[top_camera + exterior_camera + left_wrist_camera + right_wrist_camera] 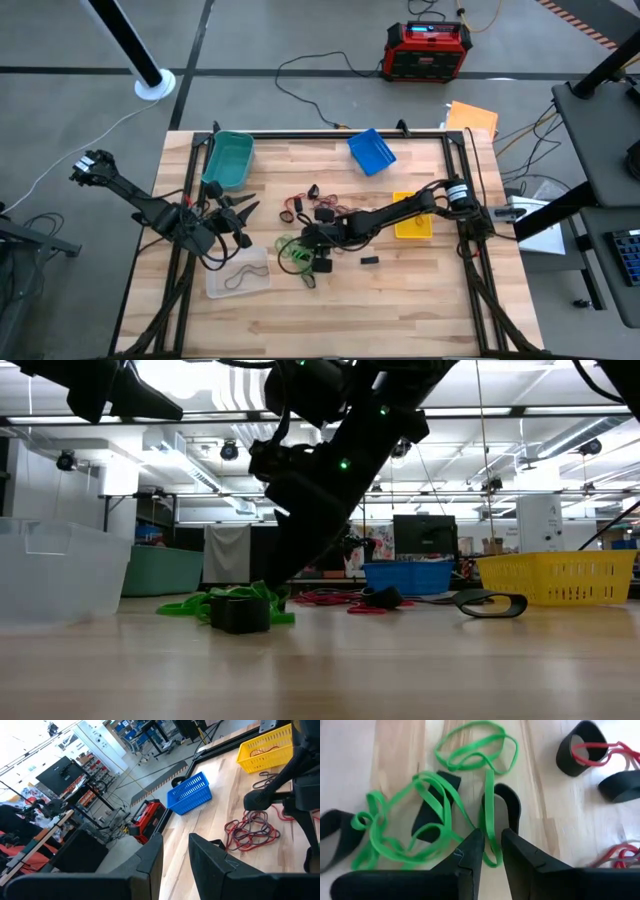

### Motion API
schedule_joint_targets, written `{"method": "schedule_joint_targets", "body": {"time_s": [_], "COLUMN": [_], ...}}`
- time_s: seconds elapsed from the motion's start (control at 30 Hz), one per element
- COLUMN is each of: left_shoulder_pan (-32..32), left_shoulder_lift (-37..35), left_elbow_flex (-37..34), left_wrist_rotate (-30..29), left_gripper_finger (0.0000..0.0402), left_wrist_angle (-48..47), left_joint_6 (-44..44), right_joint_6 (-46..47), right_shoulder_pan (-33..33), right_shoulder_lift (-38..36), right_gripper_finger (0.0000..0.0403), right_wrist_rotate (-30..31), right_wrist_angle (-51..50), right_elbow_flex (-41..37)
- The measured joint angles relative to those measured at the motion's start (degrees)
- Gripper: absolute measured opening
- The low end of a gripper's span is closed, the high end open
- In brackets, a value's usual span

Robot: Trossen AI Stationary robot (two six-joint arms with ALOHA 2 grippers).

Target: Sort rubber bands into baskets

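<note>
— Right wrist view first: anything gripped yet?

— Not quite. Slightly parted fingers on the right gripper (491,837), straddling one strand of the thin green rubber bands (445,800) near the table's middle; no visible pinch so far.

— And the left gripper (175,845)?

— Hovering left of the pile, narrowly open, holding nothing.

— Sorted so far?

— Very little, by the look of it. Some red loops in the yellow plastic mesh basket (428,222) on the right, one dark loop (240,278) in the clear translucent plastic tray (220,288) near left. Nothing visible in the blue plastic mesh basket (371,150) or the teal-green plastic basket (228,160) at the far side.

— Left to do?

— Most of it, probably: loose tangled red rubber bands (250,830), wide black rubber bands (580,740) and the whole green heap.
</note>
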Motion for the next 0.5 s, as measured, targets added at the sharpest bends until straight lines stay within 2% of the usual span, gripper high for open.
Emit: {"method": "schedule_joint_targets", "body": {"time_s": [0.37, 0.5], "left_shoulder_pan": [0.0, 0.0], "left_shoulder_lift": [0.1, 0.1], "left_elbow_flex": [0.0, 0.0], "left_wrist_rotate": [0.0, 0.0], "left_gripper_finger": [0.0077, 0.0077], "left_wrist_angle": [0.0, 0.0], "left_joint_6": [-0.4, -0.4], "right_joint_6": [6.3, 7.7], "right_shoulder_pan": [0.0, 0.0], "right_shoulder_lift": [-1.8, -2.0], "right_gripper_finger": [0.0064, 0.0078], "right_wrist_rotate": [0.1, 0.1], "right_wrist_angle": [-6.4, -7.5], "right_elbow_flex": [0.0, 0.0]}}
